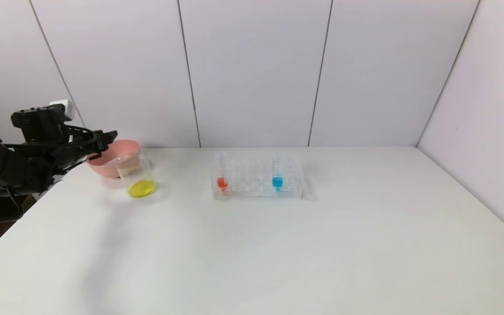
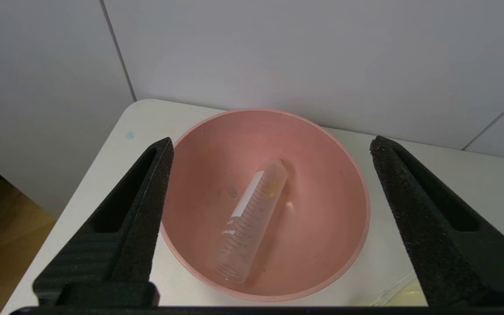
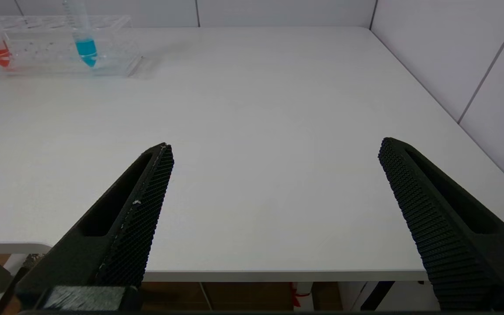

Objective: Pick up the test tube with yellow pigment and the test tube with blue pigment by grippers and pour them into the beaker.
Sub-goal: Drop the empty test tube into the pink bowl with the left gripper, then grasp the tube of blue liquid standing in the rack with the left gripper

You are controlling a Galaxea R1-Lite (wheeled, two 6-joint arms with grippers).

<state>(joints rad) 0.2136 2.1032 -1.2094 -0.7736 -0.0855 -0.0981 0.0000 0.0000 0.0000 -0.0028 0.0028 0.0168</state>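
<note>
The test tube with yellow pigment (image 2: 252,218) lies on its side in the pink bowl (image 2: 330,183), with only a faint yellow trace in its tip. My left gripper (image 2: 271,142) is open and empty just above the bowl; in the head view my left gripper (image 1: 107,138) is at the bowl's left rim. The beaker (image 1: 138,177) stands upright in front of the bowl with yellow liquid in its base. The test tube with blue pigment (image 1: 277,175) stands in the clear rack (image 1: 256,190); it also shows in the right wrist view (image 3: 85,39). My right gripper (image 3: 277,144) is open and empty over the table's front edge.
A tube with red-orange liquid (image 1: 222,175) stands at the rack's left end. The pink bowl (image 1: 103,168) sits at the back left corner by the wall. The white table (image 1: 278,253) has walls at the back and right.
</note>
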